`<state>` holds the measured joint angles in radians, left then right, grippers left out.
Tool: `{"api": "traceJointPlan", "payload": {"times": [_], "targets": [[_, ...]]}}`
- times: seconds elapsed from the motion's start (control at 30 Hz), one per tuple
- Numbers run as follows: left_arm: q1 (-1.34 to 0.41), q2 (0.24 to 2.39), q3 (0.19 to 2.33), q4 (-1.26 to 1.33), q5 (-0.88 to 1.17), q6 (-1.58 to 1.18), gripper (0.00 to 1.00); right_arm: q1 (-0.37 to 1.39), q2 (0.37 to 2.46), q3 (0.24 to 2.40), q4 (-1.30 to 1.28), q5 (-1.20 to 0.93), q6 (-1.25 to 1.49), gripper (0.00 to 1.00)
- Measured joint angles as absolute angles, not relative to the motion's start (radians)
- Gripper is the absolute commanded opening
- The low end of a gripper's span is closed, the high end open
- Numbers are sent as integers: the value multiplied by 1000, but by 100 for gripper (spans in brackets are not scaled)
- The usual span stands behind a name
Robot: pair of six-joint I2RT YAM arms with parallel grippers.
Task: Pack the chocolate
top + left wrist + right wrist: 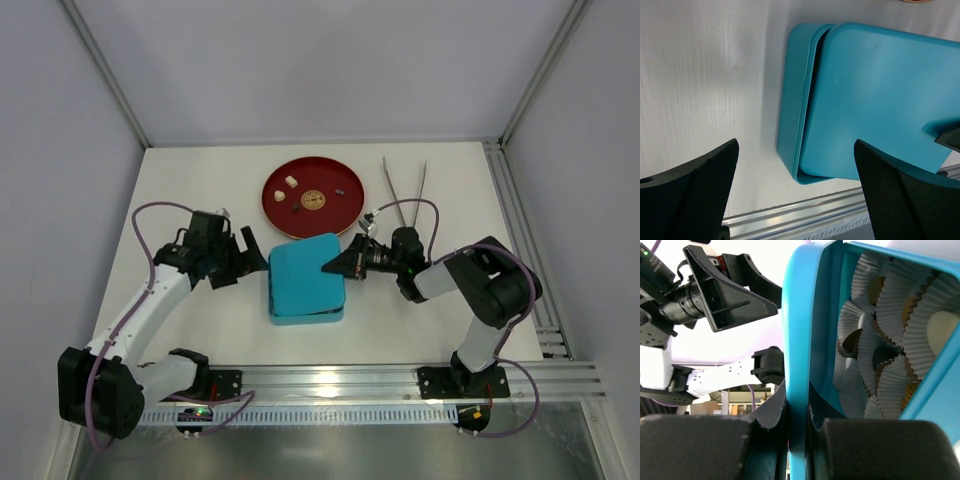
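**Right wrist view: lid edge clamped, box of cups seen beneath**

The right hand (795,440) is closed on the thin edge of the teal lid (795,340), which is gripped between its two dark fingers. The lid is held tilted over the teal box (932,385). The box is packed with crinkled paper cups (880,300). Chocolate pieces (940,327) lie in several cups, cream, tan and dark, just beyond the gripped edge.

In the top view the left hand (252,258) is held wide open with nothing in it, just beside the box's left side. More loose chocolate pieces (291,181) lie on the red plate (345,208) behind the box, apart from both hands. Metal tongs (405,190) lie on the counter (200,180) to the right of the plate.
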<state>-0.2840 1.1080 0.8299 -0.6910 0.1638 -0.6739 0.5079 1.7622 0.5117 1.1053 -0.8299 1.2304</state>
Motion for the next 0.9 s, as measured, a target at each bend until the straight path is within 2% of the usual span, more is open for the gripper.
{"api": "traceJointPlan", "payload": {"times": [0.73, 0.9], "targets": [[-289, 1126, 818, -685, 149, -675, 94, 507, 1642, 512, 807, -771, 1090, 44], [-289, 1126, 812, -684, 149, -675, 94, 506, 1591, 525, 649, -736, 1011, 45]]}}
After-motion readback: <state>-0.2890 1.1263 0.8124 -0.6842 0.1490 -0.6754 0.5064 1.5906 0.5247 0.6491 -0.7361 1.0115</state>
